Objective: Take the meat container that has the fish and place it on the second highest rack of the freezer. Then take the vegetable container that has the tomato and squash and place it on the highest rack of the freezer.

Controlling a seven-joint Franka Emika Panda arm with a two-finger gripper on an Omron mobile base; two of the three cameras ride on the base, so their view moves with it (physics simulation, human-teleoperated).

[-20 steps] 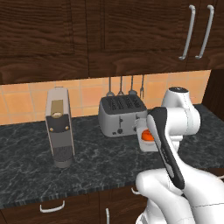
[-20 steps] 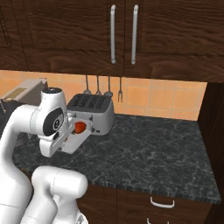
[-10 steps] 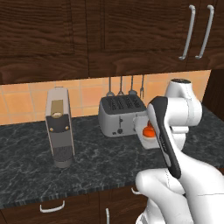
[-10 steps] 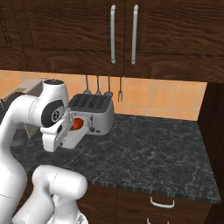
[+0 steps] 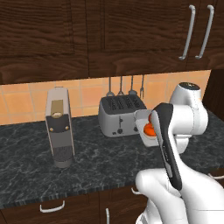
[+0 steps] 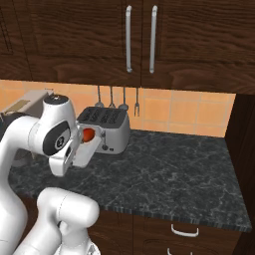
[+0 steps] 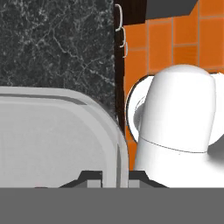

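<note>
End effector [image 7: 114, 177] is closed narrow on the rim of the vegetable container [image 7: 61, 131]; in the hand view you see the two dark tips on either side of the grey-white edge.

In the last second the arm has turned and lifted. Its upper joint has gone higher and a little to the side in both base views, and the container went with it. The toaster [image 5: 121, 116] and the coffee machine [image 5: 59, 127] stayed at the same places in the picture, so the base has hardly driven; only the arm moved.

Now the container [image 5: 145, 129] hangs in the air above the bench [image 5: 96, 162], just in front of the toaster and partly behind the forearm. The tomato and squash [image 5: 150, 127] are inside it. The tray looks only slightly tilted, though how steep I cannot tell exactly.

For the task, I judge that you are in the second half: the vegetable container is picked up and is being carried. It must yet reach the highest rack of the freezer. Watch the tilt, because the round pieces could roll out on the way.
</note>
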